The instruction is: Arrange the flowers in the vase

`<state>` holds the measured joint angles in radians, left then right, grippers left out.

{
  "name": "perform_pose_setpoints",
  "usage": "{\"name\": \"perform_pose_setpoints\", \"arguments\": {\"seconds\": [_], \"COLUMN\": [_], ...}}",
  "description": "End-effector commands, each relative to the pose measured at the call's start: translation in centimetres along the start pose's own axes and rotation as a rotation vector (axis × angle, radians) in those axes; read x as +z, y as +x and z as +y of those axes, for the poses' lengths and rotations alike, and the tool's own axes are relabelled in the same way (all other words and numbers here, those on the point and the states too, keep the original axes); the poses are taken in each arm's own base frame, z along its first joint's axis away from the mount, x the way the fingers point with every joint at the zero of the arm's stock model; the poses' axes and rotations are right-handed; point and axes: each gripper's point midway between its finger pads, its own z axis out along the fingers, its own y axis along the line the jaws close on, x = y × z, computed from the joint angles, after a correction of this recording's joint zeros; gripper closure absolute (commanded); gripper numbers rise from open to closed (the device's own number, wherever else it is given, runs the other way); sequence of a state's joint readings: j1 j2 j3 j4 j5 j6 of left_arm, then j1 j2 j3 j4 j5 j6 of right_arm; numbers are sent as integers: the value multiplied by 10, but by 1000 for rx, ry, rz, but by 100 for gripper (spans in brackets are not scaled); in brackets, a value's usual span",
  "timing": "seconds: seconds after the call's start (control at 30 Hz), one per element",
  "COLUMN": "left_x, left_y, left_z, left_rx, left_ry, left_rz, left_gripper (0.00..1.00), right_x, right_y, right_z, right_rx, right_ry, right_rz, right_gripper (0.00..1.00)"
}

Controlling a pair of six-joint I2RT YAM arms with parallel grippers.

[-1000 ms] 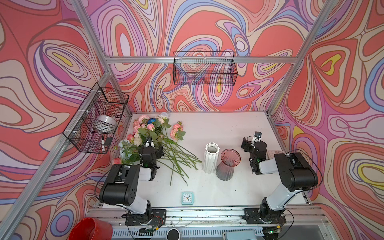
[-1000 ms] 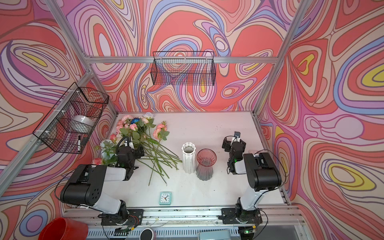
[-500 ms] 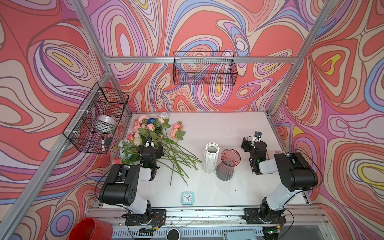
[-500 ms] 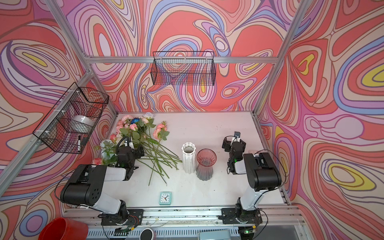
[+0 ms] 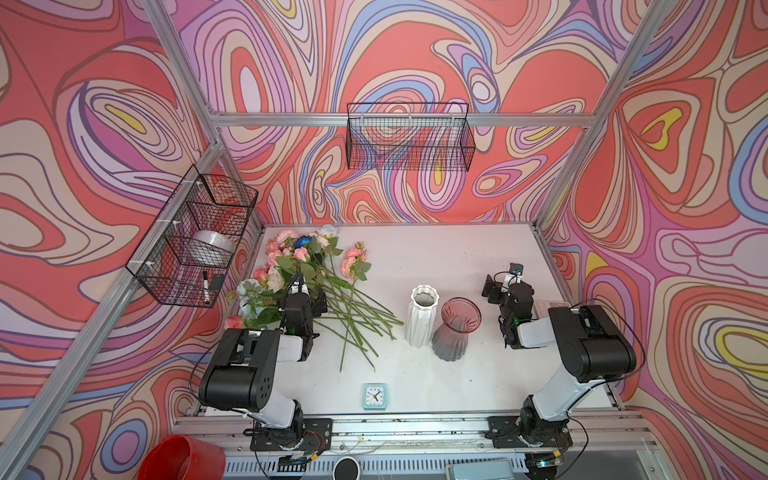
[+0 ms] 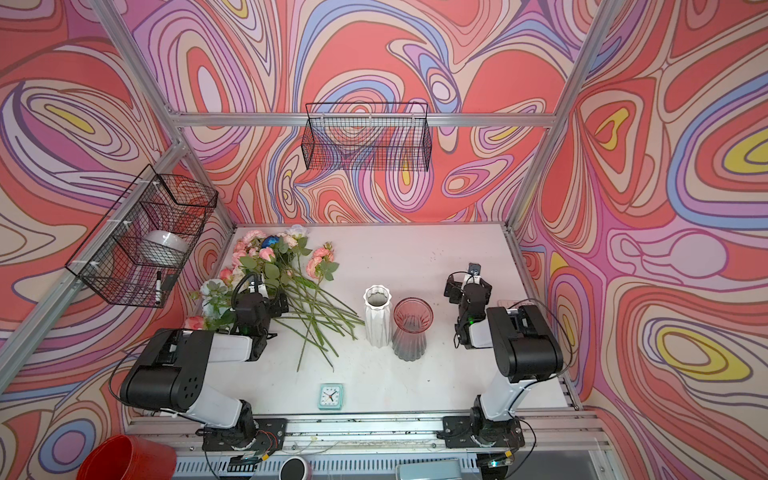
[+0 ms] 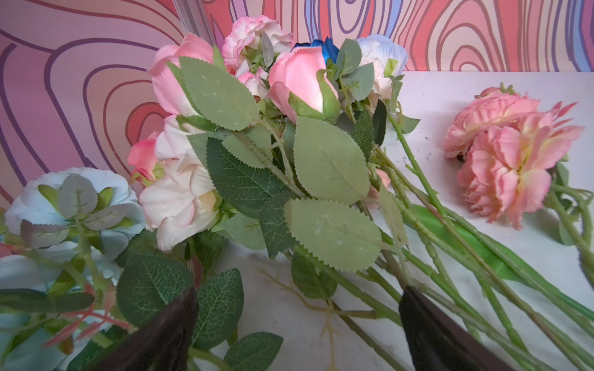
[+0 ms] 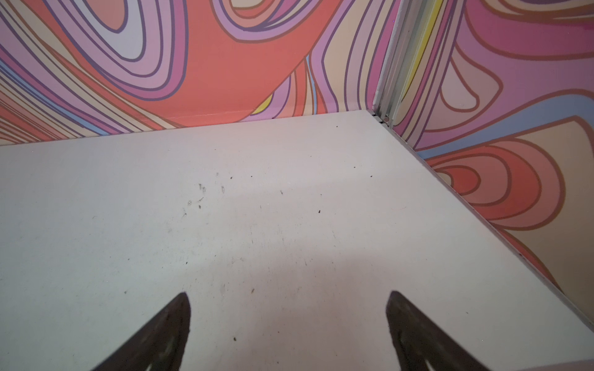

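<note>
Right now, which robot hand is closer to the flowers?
Left. The left gripper is open right over the flowers, at their stems. The right gripper, also open, is far past the white vase and pink vase, over bare table.

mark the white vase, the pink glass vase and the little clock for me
white vase (image 5: 419, 328), in a top view, on its ribbed side wall.
pink glass vase (image 5: 449, 343), in a top view, on its grey lower wall.
clock (image 5: 375, 396), in a top view, on its dial.
</note>
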<state>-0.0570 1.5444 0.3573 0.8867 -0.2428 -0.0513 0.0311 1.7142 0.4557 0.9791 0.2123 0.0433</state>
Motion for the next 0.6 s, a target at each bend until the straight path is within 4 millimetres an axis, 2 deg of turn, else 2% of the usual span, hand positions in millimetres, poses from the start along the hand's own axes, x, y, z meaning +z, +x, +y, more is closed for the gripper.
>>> {"name": "perform_pose_setpoints", "arguments": {"seconds": [0.0, 0.47, 0.57], "left_x": [1, 1, -1], "left_y": [-11, -11, -15], "left_z": [1, 2, 6], "left_rx": [2, 0, -12], "left_ry": [-3, -3, -30], "left_rz": [-39, -39, -24], "left_gripper": [0, 0, 0], "right_x": [0, 1, -2], "right_y": [-3, -1, -9], "right_z": [-3, -2, -1], "right_rx": [5, 13, 11], "right_ry": [12, 1, -7], "right_rz": [-10, -2, -8], "right_gripper": [2, 2, 2]}}
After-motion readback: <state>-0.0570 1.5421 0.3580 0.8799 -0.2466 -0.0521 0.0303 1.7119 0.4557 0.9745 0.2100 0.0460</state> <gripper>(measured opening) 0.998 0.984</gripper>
